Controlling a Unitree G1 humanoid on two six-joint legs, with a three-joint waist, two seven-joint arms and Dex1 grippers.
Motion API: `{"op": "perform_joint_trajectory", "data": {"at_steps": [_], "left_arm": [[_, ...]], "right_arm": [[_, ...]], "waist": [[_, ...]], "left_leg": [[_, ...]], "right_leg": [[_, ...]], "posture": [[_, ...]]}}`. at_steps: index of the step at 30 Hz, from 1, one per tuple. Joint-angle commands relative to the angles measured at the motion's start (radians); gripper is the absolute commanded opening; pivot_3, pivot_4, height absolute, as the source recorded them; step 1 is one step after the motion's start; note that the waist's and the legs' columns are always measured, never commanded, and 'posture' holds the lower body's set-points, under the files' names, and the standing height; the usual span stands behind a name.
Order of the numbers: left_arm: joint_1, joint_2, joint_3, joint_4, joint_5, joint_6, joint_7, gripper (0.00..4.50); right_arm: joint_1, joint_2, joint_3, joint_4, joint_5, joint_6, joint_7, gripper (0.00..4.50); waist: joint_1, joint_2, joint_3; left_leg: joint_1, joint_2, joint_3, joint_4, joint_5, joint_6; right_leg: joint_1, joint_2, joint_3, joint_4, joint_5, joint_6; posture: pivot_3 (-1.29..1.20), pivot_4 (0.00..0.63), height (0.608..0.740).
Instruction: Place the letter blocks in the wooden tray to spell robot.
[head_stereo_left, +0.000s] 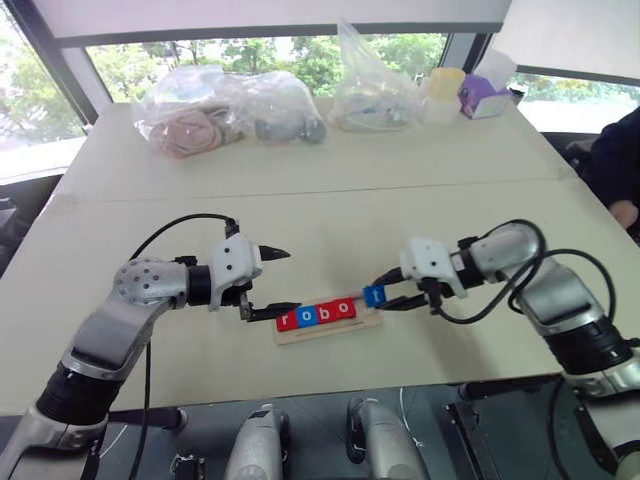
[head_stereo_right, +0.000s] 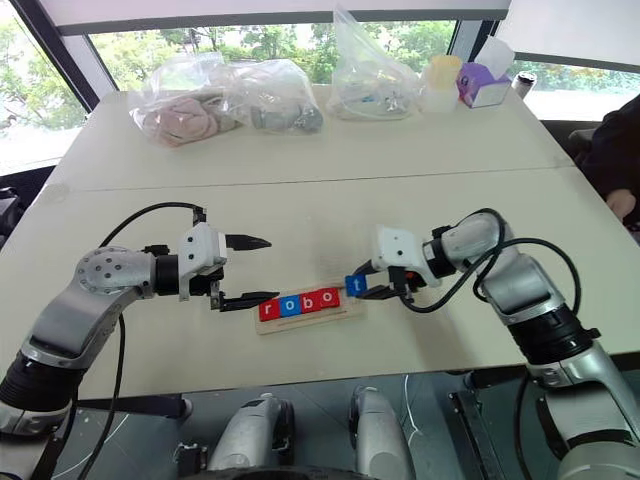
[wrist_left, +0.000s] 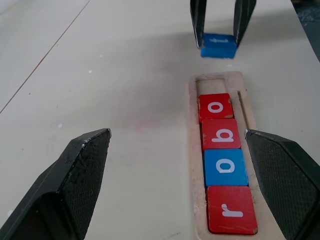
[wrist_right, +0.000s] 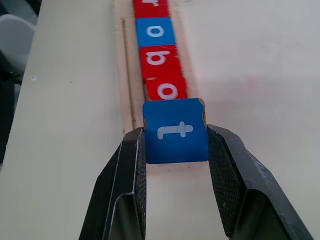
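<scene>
The wooden tray (wrist_left: 194, 100) lies near the table's front edge. Four letter blocks sit in it in a row: a red r (wrist_left: 231, 210), a blue o (wrist_left: 225, 166), a red b (wrist_left: 220, 134) and a red o (wrist_left: 215, 107). The slot at the tray's right end is empty. My right gripper (head_stereo_left: 378, 297) is shut on a blue t block (wrist_right: 175, 131), held just above and beyond that empty end. Beside the tray's left end my left gripper (head_stereo_left: 290, 281) stands open, its lower finger close to the r block, holding nothing.
Clear plastic bags (head_stereo_left: 220, 110) (head_stereo_left: 370, 90), a yellow-lidded container (head_stereo_left: 443, 95) and a purple box (head_stereo_left: 485, 98) stand along the table's far edge. A person's arm (head_stereo_left: 615, 170) shows at the right edge. Bare tabletop lies between the tray and the bags.
</scene>
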Motion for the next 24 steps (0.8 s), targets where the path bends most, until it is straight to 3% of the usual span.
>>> {"op": "perform_joint_trajectory", "data": {"at_steps": [1,24], "left_arm": [[0.001,0.005,0.033,-0.036,-0.007,0.0,0.013,4.5],[0.017,0.01,0.032,-0.066,-0.018,0.018,0.035,4.5]], "right_arm": [[-0.027,0.011,0.023,-0.009,-0.018,-0.018,0.009,1.13],[-0.071,0.061,0.053,0.128,-0.093,-0.136,0.007,1.13]], "waist": [[0.0,0.0,0.0],[-0.005,0.0,0.0]], "left_leg": [[0.0,0.0,0.0,0.0,0.0,0.0],[0.001,0.0,0.001,0.0,0.0,0.0]], "right_leg": [[0.0,0.0,0.0,0.0,0.0,0.0],[0.0,0.001,0.0,0.001,0.002,-0.003]], "posture": [[0.0,0.15,0.74],[0.0,0.15,0.74]]}}
